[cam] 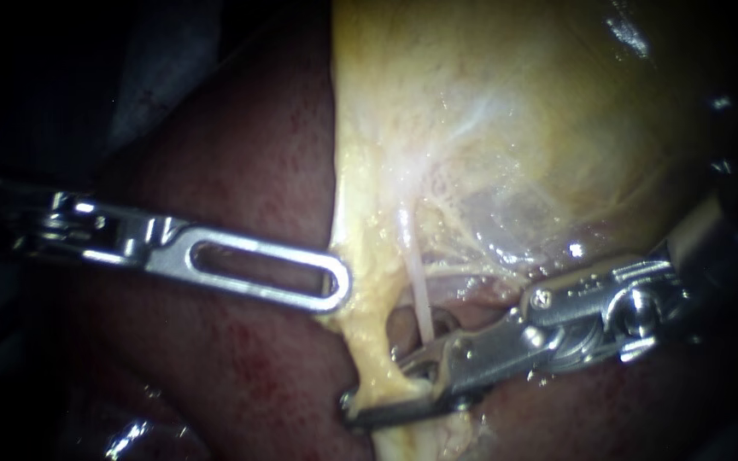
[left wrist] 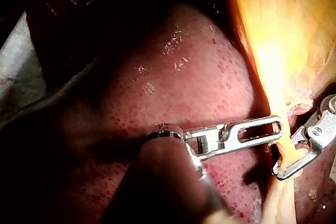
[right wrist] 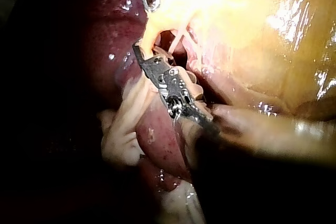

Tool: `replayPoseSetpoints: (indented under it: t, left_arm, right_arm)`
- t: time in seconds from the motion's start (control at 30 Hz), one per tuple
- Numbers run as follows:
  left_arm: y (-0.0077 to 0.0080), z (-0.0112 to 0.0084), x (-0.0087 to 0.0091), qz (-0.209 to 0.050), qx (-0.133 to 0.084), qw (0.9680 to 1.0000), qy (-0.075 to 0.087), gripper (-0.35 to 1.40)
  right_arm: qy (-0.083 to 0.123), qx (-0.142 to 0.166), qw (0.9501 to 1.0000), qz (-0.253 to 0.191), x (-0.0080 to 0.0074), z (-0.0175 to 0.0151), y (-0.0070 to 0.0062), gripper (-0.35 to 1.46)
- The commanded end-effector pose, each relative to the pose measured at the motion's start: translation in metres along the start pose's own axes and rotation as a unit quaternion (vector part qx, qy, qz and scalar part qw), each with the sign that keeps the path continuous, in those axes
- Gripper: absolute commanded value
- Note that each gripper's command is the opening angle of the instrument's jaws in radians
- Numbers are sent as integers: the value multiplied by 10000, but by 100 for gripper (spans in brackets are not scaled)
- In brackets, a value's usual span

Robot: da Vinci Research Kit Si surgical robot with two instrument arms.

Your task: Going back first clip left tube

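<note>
Endoscope view. The liver (cam: 241, 367) fills the left and lower field. The gallbladder (cam: 540, 128) lies to its upper right, overlapping it. From the gallbladder's lower left edge the left tube (cam: 367, 337) runs downward, with a thin strand (cam: 421, 294) just to its right. The left instrument (cam: 335, 286) enters from the left, across the liver. Its end effector reaches the left tube's left edge, apparently touching it. The right instrument (cam: 375, 391) enters from the right, below the gallbladder. The left tube passes through the gap between its two jaws, and the thin strand runs down to the upper jaw.
</note>
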Motion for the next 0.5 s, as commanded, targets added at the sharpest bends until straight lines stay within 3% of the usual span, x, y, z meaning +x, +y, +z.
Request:
replayPoseSetpoints:
  t: [0.03, 0.5]
  left_arm:
    - [1, 0, 0, 0, -2, 10000, 0, -35]
    - [1, 1, 0, 0, -2, 10000, 0, -35]
  right_arm:
    - [1, 0, 10000, 1, 0, 0, 0, -35]
    - [1, 0, 10000, 1, 0, 0, 0, -35]
